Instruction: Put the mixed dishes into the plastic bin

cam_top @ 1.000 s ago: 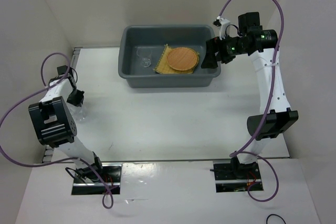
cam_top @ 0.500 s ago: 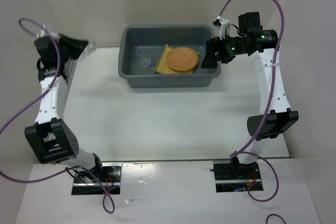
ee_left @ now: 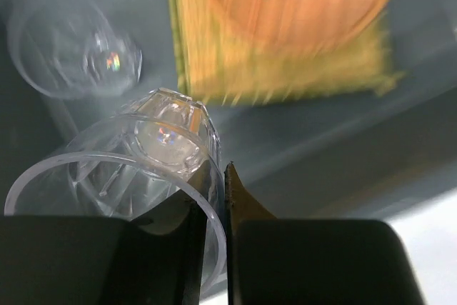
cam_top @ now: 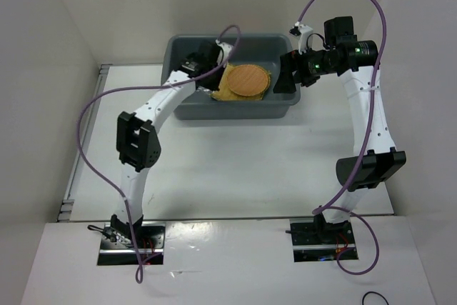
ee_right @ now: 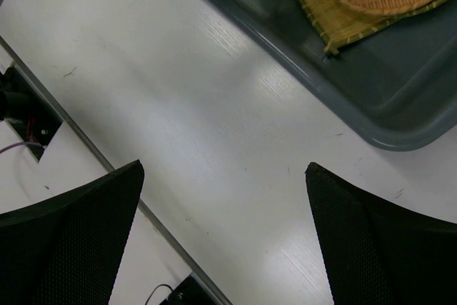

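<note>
The dark grey plastic bin [cam_top: 235,111] stands at the table's far middle. In it a square yellow slat tray [cam_top: 223,91] lies under a round orange-brown plate [cam_top: 248,80]. I cannot make out a separate yellow woven plate. My left gripper [cam_top: 207,78] reaches into the bin's left half. In the left wrist view it [ee_left: 223,169] is shut on the rim of a clear plastic cup [ee_left: 143,169], held above the bin floor. A second clear cup [ee_left: 71,48] lies on the floor beside the tray [ee_left: 285,69]. My right gripper [cam_top: 284,80] is open and empty by the bin's right rim.
White walls enclose the table on the left, back and right. In the right wrist view, white tabletop lies between the open fingers [ee_right: 71,233], with the bin's corner [ee_right: 371,98] at the upper right. A metal strip [cam_top: 71,176] runs along the table's left edge.
My left arm has swung from the table's far left side across to the bin, carrying the clear cup. The right arm has not moved.
</note>
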Action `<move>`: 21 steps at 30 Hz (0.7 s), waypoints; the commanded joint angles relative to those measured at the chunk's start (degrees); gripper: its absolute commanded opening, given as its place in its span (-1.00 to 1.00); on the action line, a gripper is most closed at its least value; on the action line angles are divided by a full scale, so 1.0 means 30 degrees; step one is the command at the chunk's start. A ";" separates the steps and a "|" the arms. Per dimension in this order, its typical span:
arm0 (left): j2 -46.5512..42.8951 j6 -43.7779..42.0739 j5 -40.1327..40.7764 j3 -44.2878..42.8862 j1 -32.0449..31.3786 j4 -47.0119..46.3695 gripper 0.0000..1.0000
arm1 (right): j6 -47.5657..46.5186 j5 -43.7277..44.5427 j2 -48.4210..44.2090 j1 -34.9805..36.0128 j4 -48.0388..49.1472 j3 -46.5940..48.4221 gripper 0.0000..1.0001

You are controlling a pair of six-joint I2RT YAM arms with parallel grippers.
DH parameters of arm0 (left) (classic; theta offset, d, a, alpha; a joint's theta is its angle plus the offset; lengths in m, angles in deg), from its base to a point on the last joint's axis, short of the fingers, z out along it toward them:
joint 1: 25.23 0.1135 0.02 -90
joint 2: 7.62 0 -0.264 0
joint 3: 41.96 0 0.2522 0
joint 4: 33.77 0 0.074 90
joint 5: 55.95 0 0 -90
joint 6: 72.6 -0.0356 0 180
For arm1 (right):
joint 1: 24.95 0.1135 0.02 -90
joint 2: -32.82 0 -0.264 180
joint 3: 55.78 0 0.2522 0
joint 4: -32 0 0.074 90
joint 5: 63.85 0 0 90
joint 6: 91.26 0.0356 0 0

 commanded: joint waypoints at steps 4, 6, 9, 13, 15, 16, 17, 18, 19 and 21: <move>0.1197 -0.2563 0.5875 -0.0183 0.0047 0.0716 -1.00 | -0.0005 -0.0412 -0.0855 0.0125 0.0070 0.0278 0.97; 0.1403 -0.2738 0.5878 0.0345 0.0337 0.0277 -1.00 | -0.0005 -0.0412 -0.0855 0.0125 0.0070 0.0278 0.97; 0.2251 -0.2564 0.5060 0.0345 0.0835 0.0100 -1.00 | -0.0005 -0.0412 -0.0855 0.0125 0.0070 0.0102 0.97; 0.2840 -0.2390 0.4325 -0.0034 0.1510 -0.0107 -0.95 | -0.0181 -0.0412 -0.0855 0.0125 0.0070 -0.0103 0.97; 0.3394 -0.2389 0.3364 -0.0297 0.1744 -0.0282 -0.76 | -0.0181 -0.0412 -0.0855 0.0125 0.0070 -0.0279 0.97; 0.3397 -0.2157 0.3068 -0.0300 0.1746 -0.0283 -0.76 | -0.0181 -0.0238 -0.0855 0.0125 0.0070 -0.0482 0.97; 0.3658 -0.2154 0.2775 -0.0561 0.2007 -0.0283 -0.76 | -0.0181 -0.0236 -0.0855 0.0125 0.0070 -0.0484 0.97; 0.3863 -0.1922 0.2569 -0.0767 0.2242 -0.0283 -0.76 | -0.0181 -0.0236 -0.0855 0.0125 0.0070 -0.0484 0.97; 0.3865 -0.1746 0.2248 -0.0769 0.2244 -0.0457 -0.76 | -0.0181 -0.0236 -0.0855 0.0125 0.0070 -0.0658 0.97; 0.4041 -0.1744 0.1605 -0.0972 0.2594 -0.0458 -0.76 | -0.0181 -0.0236 -0.0855 0.0125 0.0070 -0.0660 0.97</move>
